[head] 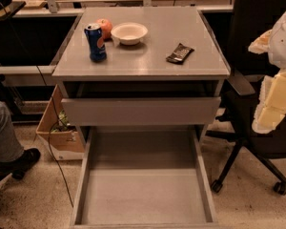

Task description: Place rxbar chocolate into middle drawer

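Note:
The rxbar chocolate, a small dark wrapped bar, lies flat on the right side of the grey cabinet top. The middle drawer is pulled out wide open below, a long grey tray with a bare floor. Above it, another grey drawer with a plain front panel is nearly shut. My gripper hangs at the right edge of the view, to the right of the cabinet and apart from the bar, with nothing seen in it.
A blue soda can, a red apple and a white bowl stand on the cabinet top's left half. A black office chair stands to the right. A cardboard box and a person's leg are at the left.

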Available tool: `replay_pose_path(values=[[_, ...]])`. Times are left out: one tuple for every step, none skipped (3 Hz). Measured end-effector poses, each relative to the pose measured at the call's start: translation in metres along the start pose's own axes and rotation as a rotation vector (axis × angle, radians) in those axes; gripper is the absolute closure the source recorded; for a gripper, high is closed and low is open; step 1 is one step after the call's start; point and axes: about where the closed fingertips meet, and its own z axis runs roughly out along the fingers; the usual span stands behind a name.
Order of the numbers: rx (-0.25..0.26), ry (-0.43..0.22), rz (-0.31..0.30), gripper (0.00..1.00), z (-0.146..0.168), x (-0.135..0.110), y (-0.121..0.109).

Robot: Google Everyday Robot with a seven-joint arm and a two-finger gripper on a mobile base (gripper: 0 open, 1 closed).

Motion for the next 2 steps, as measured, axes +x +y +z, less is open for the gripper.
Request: replay_pose_path(values=[[0.000, 0.000, 0.000, 0.00, 0.000, 0.000, 0.000], [0.001, -0.062, 0.029, 0.00, 0.018, 0.001, -0.035]])
